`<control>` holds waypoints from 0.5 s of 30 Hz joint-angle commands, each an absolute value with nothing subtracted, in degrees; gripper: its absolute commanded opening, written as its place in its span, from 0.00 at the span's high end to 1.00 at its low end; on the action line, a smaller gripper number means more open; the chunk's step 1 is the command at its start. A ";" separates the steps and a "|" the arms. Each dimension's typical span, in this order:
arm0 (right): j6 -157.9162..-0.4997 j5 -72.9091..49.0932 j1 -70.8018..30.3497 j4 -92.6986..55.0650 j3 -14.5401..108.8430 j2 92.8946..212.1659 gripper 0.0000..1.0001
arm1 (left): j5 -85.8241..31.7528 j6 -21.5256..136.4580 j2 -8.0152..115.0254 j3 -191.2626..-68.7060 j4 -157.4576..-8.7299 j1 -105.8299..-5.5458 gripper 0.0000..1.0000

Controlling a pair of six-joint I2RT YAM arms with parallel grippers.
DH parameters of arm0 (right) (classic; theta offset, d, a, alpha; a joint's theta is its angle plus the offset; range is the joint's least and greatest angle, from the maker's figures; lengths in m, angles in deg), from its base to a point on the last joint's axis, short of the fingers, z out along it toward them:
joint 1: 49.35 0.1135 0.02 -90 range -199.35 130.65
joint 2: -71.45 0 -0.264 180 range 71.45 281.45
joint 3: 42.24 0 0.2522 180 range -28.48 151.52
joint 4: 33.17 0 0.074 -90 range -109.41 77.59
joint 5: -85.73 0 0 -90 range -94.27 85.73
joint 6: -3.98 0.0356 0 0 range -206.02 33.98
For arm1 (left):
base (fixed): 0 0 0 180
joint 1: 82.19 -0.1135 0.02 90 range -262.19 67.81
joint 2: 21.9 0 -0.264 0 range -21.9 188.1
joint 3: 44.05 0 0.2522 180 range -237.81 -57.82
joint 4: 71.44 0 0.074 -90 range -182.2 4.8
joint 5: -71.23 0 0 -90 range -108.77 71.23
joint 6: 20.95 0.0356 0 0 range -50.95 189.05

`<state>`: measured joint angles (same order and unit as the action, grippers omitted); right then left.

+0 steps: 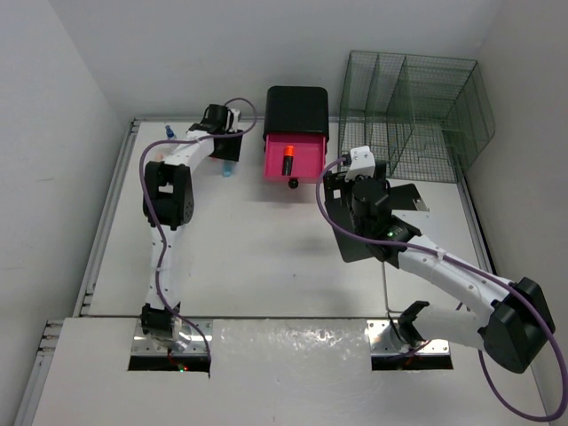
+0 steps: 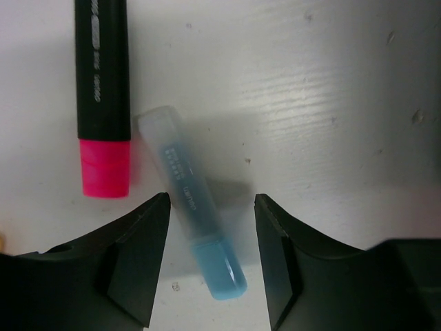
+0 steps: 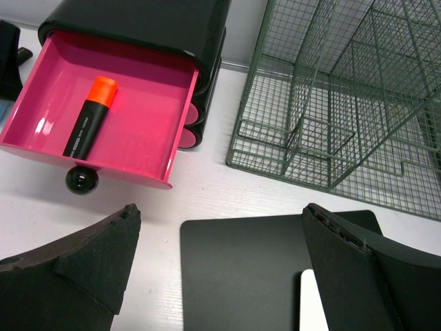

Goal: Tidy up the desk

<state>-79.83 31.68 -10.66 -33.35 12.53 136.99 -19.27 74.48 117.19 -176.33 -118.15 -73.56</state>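
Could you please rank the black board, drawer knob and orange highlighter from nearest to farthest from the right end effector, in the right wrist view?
1. Black board: right beneath the right end effector.
2. Drawer knob: ahead, left.
3. Orange highlighter: farther back, inside the pink drawer.

Pink highlighter [image 2: 102, 96] partly beyond top edge

The left arm [image 1: 167, 200] and right arm [image 1: 453, 275] were white tubes with chunky black joints, and a purple cable [image 1: 158, 266] trailed along each. The fingers [image 2: 131, 269] were matte black wedges, and the bases had shiny metal plates [image 1: 200, 337].
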 commanded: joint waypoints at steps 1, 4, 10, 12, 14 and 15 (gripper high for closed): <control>-79.87 31.86 -11.03 -35.41 12.65 135.87 0.04 | -19.04 73.35 117.23 -174.98 -117.46 -73.93 0.50; -79.78 31.77 -11.03 -35.41 12.56 135.79 0.04 | -16.67 73.88 116.44 -172.96 -115.97 -73.93 0.50; -79.78 31.68 -11.03 -35.50 12.47 135.35 0.04 | -17.10 74.23 119.34 -172.51 -117.19 -73.75 0.54; -79.69 31.68 -11.03 -35.67 12.21 135.17 0.04 | -17.89 74.06 119.34 -172.25 -117.54 -73.84 0.67; -79.69 31.68 -11.03 -35.67 12.21 135.08 0.04 | -18.42 73.88 118.03 -171.55 -117.80 -73.84 0.80; -79.78 31.68 -10.95 -35.67 12.30 135.00 0.04 | -18.51 73.79 117.24 -171.37 -117.98 -73.92 0.91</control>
